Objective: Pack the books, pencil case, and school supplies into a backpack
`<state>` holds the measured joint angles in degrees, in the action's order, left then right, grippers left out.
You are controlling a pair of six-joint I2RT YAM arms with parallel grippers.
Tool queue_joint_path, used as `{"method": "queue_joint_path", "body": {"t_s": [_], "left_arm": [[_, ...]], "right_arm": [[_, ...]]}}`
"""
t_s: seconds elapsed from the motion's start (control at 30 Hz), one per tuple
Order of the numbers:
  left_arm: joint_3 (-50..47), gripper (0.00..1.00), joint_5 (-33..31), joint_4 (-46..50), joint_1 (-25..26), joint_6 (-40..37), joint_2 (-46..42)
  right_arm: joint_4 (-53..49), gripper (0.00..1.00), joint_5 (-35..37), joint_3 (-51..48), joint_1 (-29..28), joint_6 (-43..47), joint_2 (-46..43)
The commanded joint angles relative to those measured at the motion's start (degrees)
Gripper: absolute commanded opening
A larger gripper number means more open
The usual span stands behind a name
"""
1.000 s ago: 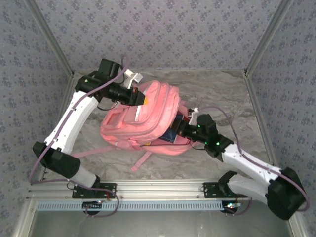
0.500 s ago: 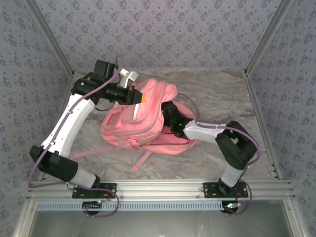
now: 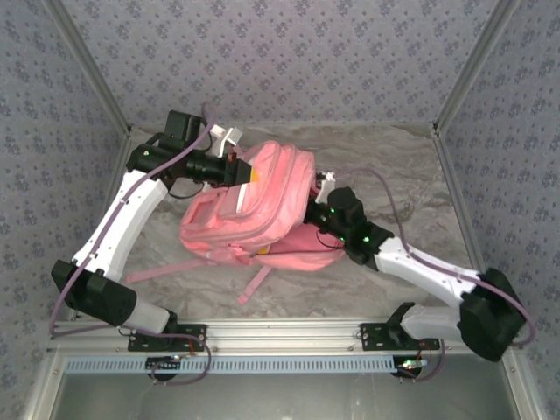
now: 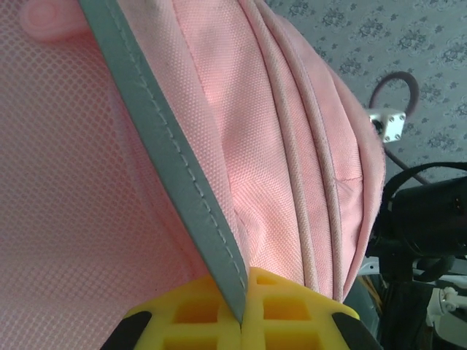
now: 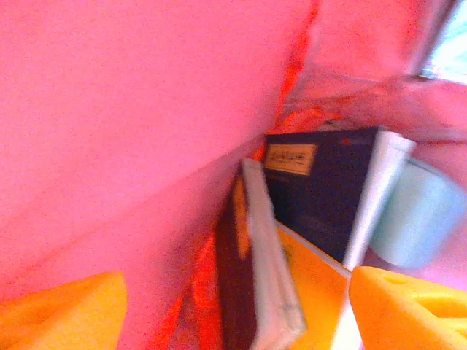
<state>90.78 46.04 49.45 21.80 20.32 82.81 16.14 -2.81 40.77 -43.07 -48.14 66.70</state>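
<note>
1. Lying on the marbled tabletop [image 3: 394, 166], the pink backpack [image 3: 262, 214] is resting between the two arms, with two straps [image 3: 254, 284] trailing from its near edge.
2. The left gripper [image 3: 251, 176] is clenching the backpack's pale trim strip [image 4: 182, 182] at the backpack's far edge.
3. In the left wrist view its yellow fingers [image 4: 292, 317] are pressing together on that strip, with folds of pink fabric running just beside it.
4. The right arm [image 3: 411, 267] is reaching into the backpack's open side, and the right gripper [image 5: 237, 284] is pointing into the pink interior.
5. Its orange fingers [image 5: 408, 306] are standing wide apart, released and gripping nothing.
6. Inside the backpack, a dark navy book [image 5: 321, 189] with a pale label is standing on edge.
7. A second dark-covered book [image 5: 244, 277] is leaning against the backpack's lining, with a yellow-orange book [image 5: 314, 292] showing between the two.
8. The mint pencil case [image 5: 419, 211], blurred, is sitting inside the backpack just beside the navy book.
</note>
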Motion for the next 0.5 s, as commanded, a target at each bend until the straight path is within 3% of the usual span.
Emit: {"method": "queue_joint_path", "body": {"t_s": [0.0, 0.13, 0.23, 0.37, 0.47], "left_arm": [[-0.80, 0.00, -1.48, -10.22, -0.71, 4.45, -3.38], [-2.62, 0.00, -3.83, -13.25, 1.19, 6.13, -1.14], [-2.55, 0.00, -6.64, -13.58, 4.57, 5.79, 1.63], [-0.83, 0.00, -10.28, -13.62, 8.63, 5.34, 6.62], [1.22, 0.00, -13.06, -13.01, 10.52, 5.86, 10.78]], "right_arm": [[-13.61, 0.78, 7.91, -3.48, 0.81, 4.55, -8.34], [-25.71, 0.72, 21.81, -8.18, 1.16, 2.95, -22.74], [-31.58, 0.67, 27.62, -10.50, 1.17, 4.01, -33.20], [-32.58, 0.62, 26.59, -11.43, 1.17, 11.39, -39.86], [-27.01, 0.57, 14.78, -13.25, 0.27, 21.10, -38.87]]}}
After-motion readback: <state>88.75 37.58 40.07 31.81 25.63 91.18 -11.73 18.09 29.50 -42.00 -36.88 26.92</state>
